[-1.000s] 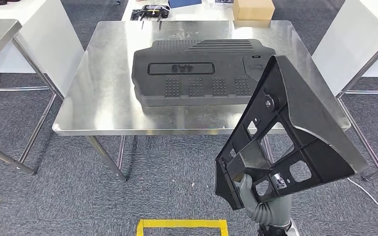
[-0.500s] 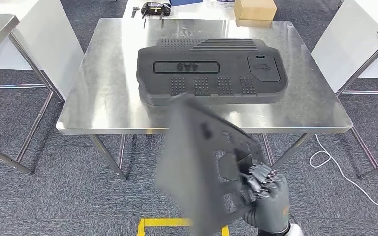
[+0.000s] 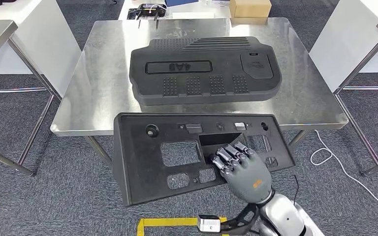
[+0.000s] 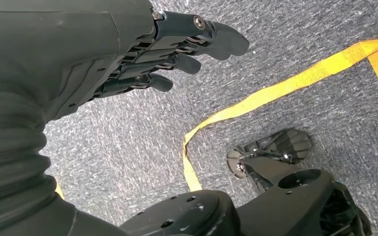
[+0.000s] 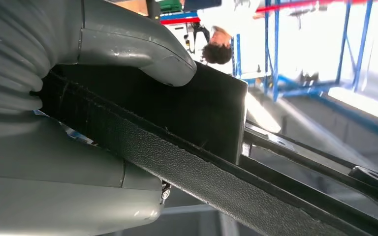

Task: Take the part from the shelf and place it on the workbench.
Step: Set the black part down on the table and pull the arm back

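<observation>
Grasping the flat black panel point(image 3: 177, 157) by one cutout, the right hand point(image 3: 241, 169) carries it off-centre; it may tilt, slip, or strike the desk point(image 3: 103, 98) edge ahead. Left hand point(image 4: 128, 54) released.

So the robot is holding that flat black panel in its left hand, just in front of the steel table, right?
Not quite. The flat black panel is held in its right hand, as the head view shows; the fingers curl into an opening. The left hand holds nothing. The panel is indeed just in front of the steel table.

Grey robot hand point(image 3: 243, 169) (silver forearm).
</observation>
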{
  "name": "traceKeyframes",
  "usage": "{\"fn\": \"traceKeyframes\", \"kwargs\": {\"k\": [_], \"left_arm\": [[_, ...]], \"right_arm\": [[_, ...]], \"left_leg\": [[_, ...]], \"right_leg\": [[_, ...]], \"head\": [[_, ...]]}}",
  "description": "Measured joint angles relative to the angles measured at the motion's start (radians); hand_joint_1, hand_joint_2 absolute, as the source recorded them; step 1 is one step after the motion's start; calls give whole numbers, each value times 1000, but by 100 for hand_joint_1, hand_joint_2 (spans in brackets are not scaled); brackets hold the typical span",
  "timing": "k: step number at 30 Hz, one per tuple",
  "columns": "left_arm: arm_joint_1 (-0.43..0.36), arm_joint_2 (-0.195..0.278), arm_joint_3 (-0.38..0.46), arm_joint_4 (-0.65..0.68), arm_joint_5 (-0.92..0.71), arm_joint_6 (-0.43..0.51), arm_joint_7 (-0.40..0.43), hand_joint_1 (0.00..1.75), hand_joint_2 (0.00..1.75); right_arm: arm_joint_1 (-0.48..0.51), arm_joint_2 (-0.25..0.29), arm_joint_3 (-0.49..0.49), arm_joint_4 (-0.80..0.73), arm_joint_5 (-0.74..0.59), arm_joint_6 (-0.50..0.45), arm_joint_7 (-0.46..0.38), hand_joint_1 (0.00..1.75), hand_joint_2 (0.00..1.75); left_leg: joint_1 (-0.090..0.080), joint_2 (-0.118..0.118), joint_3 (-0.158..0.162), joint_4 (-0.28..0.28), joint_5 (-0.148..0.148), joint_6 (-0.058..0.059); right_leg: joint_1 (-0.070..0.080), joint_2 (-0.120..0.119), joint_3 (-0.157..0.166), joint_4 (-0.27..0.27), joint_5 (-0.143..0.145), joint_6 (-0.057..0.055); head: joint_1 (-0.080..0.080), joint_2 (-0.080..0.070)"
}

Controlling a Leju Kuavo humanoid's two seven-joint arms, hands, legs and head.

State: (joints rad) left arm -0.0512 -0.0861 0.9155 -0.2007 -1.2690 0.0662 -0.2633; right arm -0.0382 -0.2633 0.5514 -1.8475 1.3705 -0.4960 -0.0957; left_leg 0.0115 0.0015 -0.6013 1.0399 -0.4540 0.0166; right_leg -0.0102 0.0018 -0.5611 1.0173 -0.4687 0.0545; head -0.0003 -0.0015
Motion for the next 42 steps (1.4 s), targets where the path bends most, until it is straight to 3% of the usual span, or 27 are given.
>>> {"fn": "traceKeyframes", "kwargs": {"k": [4,8,16,20,22,24,26,27,29,30,32,34,36,38,40,41,42], "left_arm": [[-2,0,2,0,-6,-6,3,0,175],[-2,0,4,0,-7,-7,5,0,175],[-2,0,9,0,-9,-5,7,0,175],[-3,-1,11,0,-9,-4,10,0,175],[-5,-2,11,0,-10,-5,11,0,175],[-6,-2,12,0,-11,-6,13,0,175],[-6,-2,13,0,-13,-7,16,0,175],[-6,-2,14,0,-15,-7,17,0,175],[-6,-2,16,0,-16,-7,18,0,175],[-6,-1,16,-1,-17,-6,18,0,175],[-6,1,17,-3,-17,-6,18,0,175],[-6,0,17,-4,-17,-6,18,0,175],[-6,-1,18,-4,-17,-5,20,0,175],[-6,-2,18,-4,-17,-4,20,0,175],[-6,-2,19,-4,-18,-4,20,0,175],[-6,-2,19,-4,-17,-4,19,0,175],[-6,-2,19,-4,-17,-5,19,0,175]], "right_arm": [[-103,-58,53,39,22,83,20,166,175],[-161,-90,90,67,24,108,28,166,175],[-185,-110,134,99,36,108,40,166,175],[-190,-111,146,107,41,111,41,166,175],[-197,-111,152,111,47,115,43,166,175],[-203,-111,159,118,52,120,45,166,175],[-205,-111,166,127,55,122,49,166,175],[-205,-111,170,131,55,123,50,166,175],[-207,-111,177,136,56,123,52,166,175],[-209,-110,180,139,56,123,52,166,175],[-213,-109,184,143,56,123,53,166,175],[-215,-109,187,146,57,123,54,166,175],[-218,-109,189,148,59,123,57,166,175],[-223,-108,192,150,59,123,59,166,175],[-226,-105,197,152,59,123,59,166,175],[-226,-103,200,154,59,123,59,166,175],[-226,-102,203,156,59,123,59,166,175]], "left_leg": [[-2,-1,-1,0,1,-1],[-6,-2,-2,0,1,-1],[-15,-5,-5,7,-3,5],[-12,-3,1,-7,2,16],[-2,0,8,-22,9,25],[1,1,9,-24,10,27],[3,1,8,-24,9,25],[5,0,8,-24,8,23],[12,-2,11,-22,4,12],[13,-3,12,-21,1,3],[9,-5,12,-19,-2,-14],[9,-4,14,-22,-2,-25],[16,-4,9,-4,-14,-32],[18,-4,-34,91,-59,-32],[17,-5,-109,232,-110,-28],[16,-5,-137,275,-116,-26],[16,-5,-148,282,-102,-24]], "right_leg": [[-1,0,0,0,0,0],[-4,-1,0,0,0,0],[-13,-1,0,-3,2,4],[-16,-1,-2,-4,2,11],[-14,-1,-30,46,-23,10],[-16,-1,-94,170,-69,8],[-22,-1,-148,260,-89,18],[-26,-1,-149,253,-77,28],[-36,-5,-99,137,-21,55],[-38,-6,-66,72,4,64],[-35,-4,-31,0,26,51],[-29,1,-30,-1,24,22],[-29,2,-25,-1,21,4],[-28,3,-15,-3,16,-15],[-19,3,-6,-3,9,-29],[-15,4,-1,-3,5,-33],[-11,5,5,-3,1,-37]], "head": [[0,0],[0,0],[0,0],[0,0],[3,0],[4,0],[4,0],[4,0],[5,0],[7,0],[7,0],[4,0],[3,0],[0,0],[0,0],[0,0],[0,0]]}}
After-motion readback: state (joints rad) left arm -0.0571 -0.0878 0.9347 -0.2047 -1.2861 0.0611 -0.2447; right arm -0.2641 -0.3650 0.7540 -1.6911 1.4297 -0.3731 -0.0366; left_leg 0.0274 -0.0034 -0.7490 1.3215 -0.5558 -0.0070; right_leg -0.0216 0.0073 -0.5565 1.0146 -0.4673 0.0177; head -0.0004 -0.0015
